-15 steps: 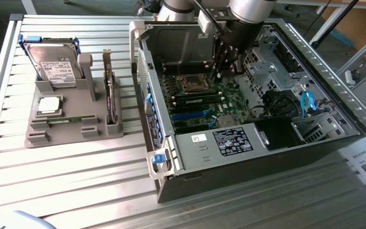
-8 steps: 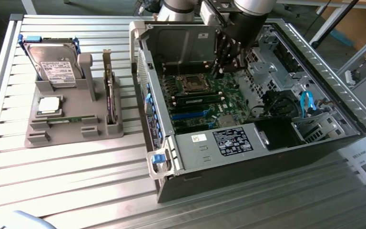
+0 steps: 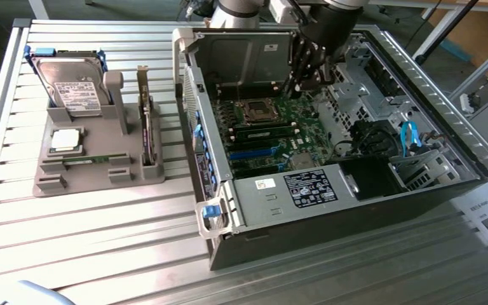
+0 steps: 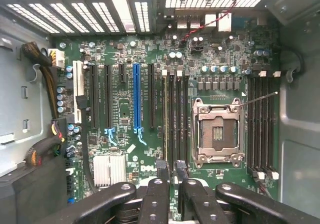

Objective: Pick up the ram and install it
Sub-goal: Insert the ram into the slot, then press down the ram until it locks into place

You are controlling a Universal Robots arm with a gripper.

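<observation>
Exterior view: gripper (image 3: pixel 305 82) points down over motherboard (image 3: pixel 306 131).

The counter (image 3: pixel 100 248) is bare silver metal, ribbed in parallel slats. The holder (image 3: pixel 83 181) is plain matte grey; in it are a silver hard drive (image 3: pixel 74 89) with a white printed label, a silver processor chip (image 3: pixel 66 141) and the green ram (image 3: pixel 87 160). The computer case (image 3: pixel 329 248) is black outside and grey steel inside, with a blue latch (image 3: pixel 211 213) and a bright blue cable (image 3: pixel 409 136). The motherboard (image 4: pixel 150 73) is dark green, with one blue expansion slot (image 4: pixel 136 96), a white slot (image 4: pixel 77 91), black memory slots (image 4: pixel 177 114), a silver socket frame (image 4: pixel 217 131) and a finned silver heatsink (image 4: pixel 109 170). The hand (image 4: pixel 170 170) is glossy black
</observation>
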